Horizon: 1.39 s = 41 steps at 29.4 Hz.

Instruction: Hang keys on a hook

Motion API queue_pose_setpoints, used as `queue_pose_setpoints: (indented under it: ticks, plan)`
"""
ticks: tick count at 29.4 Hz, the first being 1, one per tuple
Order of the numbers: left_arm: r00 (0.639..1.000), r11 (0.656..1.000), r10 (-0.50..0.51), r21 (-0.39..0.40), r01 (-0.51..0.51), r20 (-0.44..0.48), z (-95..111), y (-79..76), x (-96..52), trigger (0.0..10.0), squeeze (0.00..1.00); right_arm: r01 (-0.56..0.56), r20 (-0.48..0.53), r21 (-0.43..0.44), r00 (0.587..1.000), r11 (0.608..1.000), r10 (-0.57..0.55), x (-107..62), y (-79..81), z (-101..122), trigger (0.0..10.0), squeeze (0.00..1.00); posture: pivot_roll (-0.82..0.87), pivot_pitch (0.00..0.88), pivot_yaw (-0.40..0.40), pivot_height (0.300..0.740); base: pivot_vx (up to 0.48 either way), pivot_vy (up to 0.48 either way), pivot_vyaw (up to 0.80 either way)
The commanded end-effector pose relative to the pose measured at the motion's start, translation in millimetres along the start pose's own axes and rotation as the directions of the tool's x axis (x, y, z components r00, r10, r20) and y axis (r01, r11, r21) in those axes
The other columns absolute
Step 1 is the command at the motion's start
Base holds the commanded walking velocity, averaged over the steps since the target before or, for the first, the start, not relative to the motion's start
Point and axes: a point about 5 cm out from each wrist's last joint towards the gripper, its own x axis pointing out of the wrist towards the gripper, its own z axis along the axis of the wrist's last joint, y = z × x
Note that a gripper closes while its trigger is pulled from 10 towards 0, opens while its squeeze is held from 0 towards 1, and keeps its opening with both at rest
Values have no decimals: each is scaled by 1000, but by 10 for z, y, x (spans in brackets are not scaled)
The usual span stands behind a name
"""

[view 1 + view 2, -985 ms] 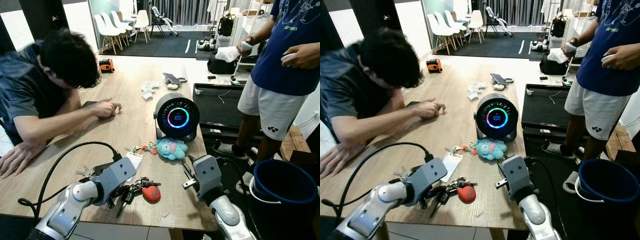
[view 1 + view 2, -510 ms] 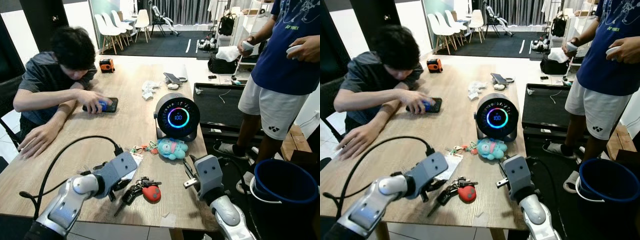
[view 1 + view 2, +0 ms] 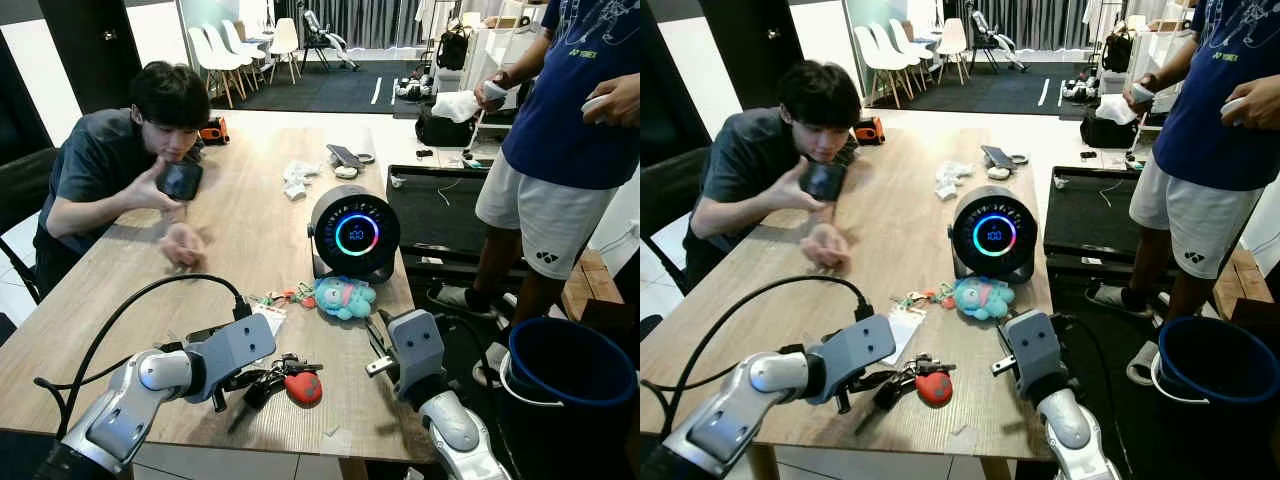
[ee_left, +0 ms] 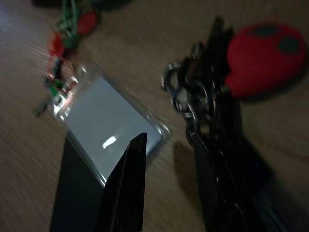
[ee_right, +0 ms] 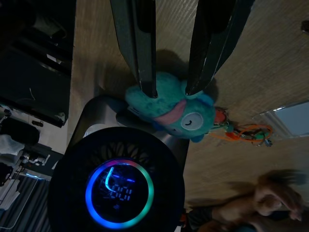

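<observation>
At the near edge of the wooden table (image 3: 250, 230) the job has barely begun: the keys (image 3: 268, 377) lie flat on the wood, nothing is lifted, and I see no hook anywhere to aim for. My left gripper (image 4: 169, 164) hovers low over the bunch with its fingers parted, one black finger (image 4: 126, 183) over a clear card sleeve (image 3: 262, 322), the other beside the ring, so I judge the grasp itself is yet to be made. The bunch is a tangle of dark keys and metal rings with a rounded red fob (image 3: 303, 387) at its far side. My right gripper (image 5: 171, 84) waits open, just short of a teal plush toy (image 3: 345, 297). Beyond stands a round speaker (image 3: 353, 235) with a glowing ring; a person (image 3: 110, 170) sits further off.
</observation>
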Motion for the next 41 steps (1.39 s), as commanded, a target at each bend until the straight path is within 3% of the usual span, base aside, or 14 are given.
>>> queue_pose_setpoints:
  ticks: [1,15,18,21,24,30,36,41]
  plan:
    - [999,1000,-20,17,21,-31,-62,-11,-75,10000,0,-10,-2,0,1000,1000,10,-14,33,-19,10000,0,24,110,80,740,0,0,0]
    - [999,999,-35,-5,35,-39,-136,-92,-61,10000,0,-20,3,-2,1000,1000,20,9,25,-10,10000,0,27,102,67,740,0,0,0]
    - [1000,999,0,-37,0,-1,-77,-55,-51,10000,0,-21,1,-4,1000,1000,21,6,19,-12,10000,0,25,100,65,740,0,0,0]
    - [995,994,99,-55,-99,-1,-55,64,-9,10000,0,-24,2,-4,1000,1000,24,10,24,-11,10000,0,26,98,64,740,0,0,0]
    - [995,993,99,-73,-97,18,-24,79,-14,10000,0,-24,3,-4,1000,1000,24,15,26,-9,10000,0,26,97,65,740,0,0,0]
    - [997,995,73,-73,-70,32,-5,54,-27,10000,0,-23,3,-4,1000,1000,23,15,27,-12,10000,0,26,99,67,740,0,0,0]
    - [1000,997,-24,-69,23,-8,-126,-101,-32,10000,0,-18,-3,-2,1000,1000,18,-4,33,-25,10000,0,25,103,70,740,0,0,0]
    - [999,997,-31,-75,30,-10,-132,-122,-23,10000,0,-18,-5,-2,1000,1000,18,-8,30,-31,10000,0,25,108,71,740,0,0,0]
